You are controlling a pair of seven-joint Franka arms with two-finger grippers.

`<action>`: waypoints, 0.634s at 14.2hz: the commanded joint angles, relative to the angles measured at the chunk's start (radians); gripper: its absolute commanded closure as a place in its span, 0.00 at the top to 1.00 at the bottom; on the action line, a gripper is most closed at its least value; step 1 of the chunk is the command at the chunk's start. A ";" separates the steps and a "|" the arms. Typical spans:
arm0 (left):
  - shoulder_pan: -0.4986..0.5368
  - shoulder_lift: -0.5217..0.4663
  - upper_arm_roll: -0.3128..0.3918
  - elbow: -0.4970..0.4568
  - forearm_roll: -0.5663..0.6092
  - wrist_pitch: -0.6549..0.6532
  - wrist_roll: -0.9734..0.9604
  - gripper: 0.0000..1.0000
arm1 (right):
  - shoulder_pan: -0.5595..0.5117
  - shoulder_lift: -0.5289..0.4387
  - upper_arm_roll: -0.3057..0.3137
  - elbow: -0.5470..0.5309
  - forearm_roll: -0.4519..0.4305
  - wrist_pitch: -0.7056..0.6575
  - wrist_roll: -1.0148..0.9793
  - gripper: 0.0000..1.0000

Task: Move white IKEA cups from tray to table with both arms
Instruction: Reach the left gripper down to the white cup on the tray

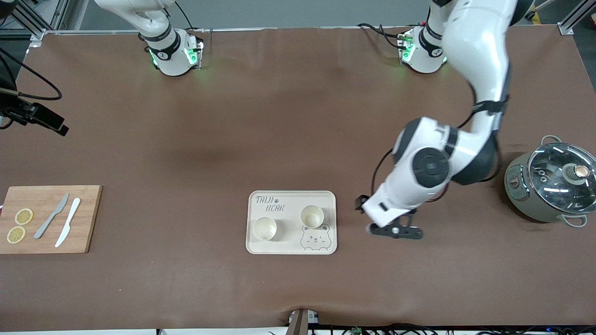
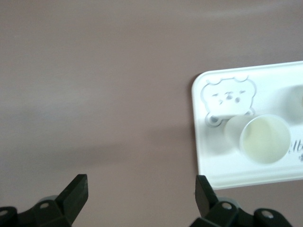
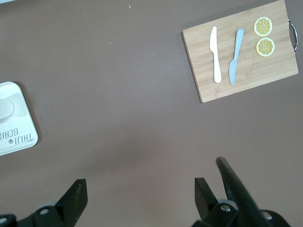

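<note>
Both pairs of jaws stand wide apart and hold nothing. The left gripper (image 1: 396,231) hangs well above the plain brown table mat (image 1: 298,139) just beside the tray, at the end toward the left arm. The right gripper (image 3: 139,198) is high over bare mat between the tray and the wooden cutting board (image 1: 49,218), at the left edge of the front view.

Nothing of the task looks done yet: both small cream-white handleless cups sit upright and empty in the cream rounded-rectangle tray (image 1: 291,249) with its raised rim. One cup (image 1: 312,216) stands nearer the left gripper, just above the bear drawing; the other cup (image 1: 264,228) stands toward the right arm's end. Each needs grasping, lifting and setting on the mat.

Grey lettering on the tray reads "TAIJI BEAR", with a small paw mark. I cannot read anything on the lidded pot (image 1: 551,184).
</note>
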 commanded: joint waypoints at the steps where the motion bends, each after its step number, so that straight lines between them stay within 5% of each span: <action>1: -0.059 0.067 0.041 0.078 0.008 0.040 -0.061 1.00 | -0.004 0.014 0.012 0.019 -0.012 0.008 0.014 1.00; 9: -0.146 0.178 0.059 0.088 0.008 0.232 -0.175 1.00 | -0.017 0.040 0.014 0.016 -0.006 0.010 0.055 1.00</action>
